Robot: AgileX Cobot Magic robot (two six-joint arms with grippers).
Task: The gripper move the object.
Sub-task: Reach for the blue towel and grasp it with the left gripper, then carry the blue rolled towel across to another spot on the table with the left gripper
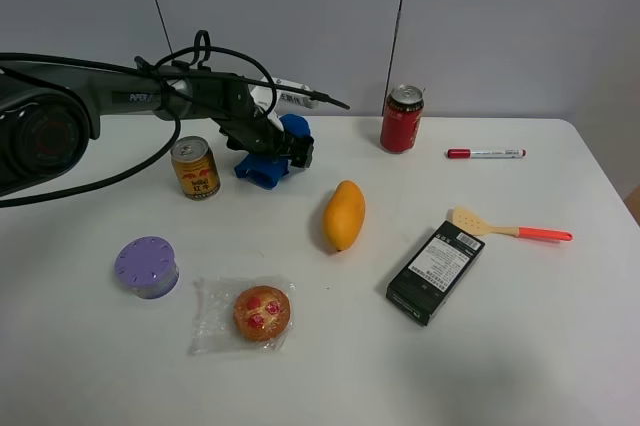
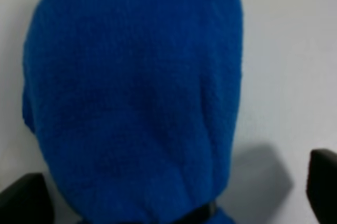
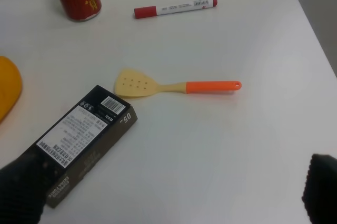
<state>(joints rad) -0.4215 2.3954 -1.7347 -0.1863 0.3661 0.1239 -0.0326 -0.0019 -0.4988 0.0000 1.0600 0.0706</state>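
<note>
- A white table [image 1: 90,366] stands against a grey panelled wall, with small items scattered across it.
- The object [image 1: 262,169], a soft royal-blue cloth bundle, lies close to the far edge, left of the middle. A gold can [image 1: 195,167] stands just beside it toward the left edge, and a mango [image 1: 343,214] lies near it toward the table's centre.
- The left gripper [image 2: 172,190] hangs right over the bundle with its jaws spread, one fingertip on either side (bare table shows between the cloth and one finger). Nothing is gripped yet.
- The right gripper [image 3: 171,190] is spread wide over the right half of the table and holds nothing.
- To grasp well, I judge the left gripper should sink until its fingertips sit low beside the cloth, centre the bundle, then close firmly. Soft fabric squashes and can slip out.
- The lift should probably go straight up, so the can is not knocked over.
</note>
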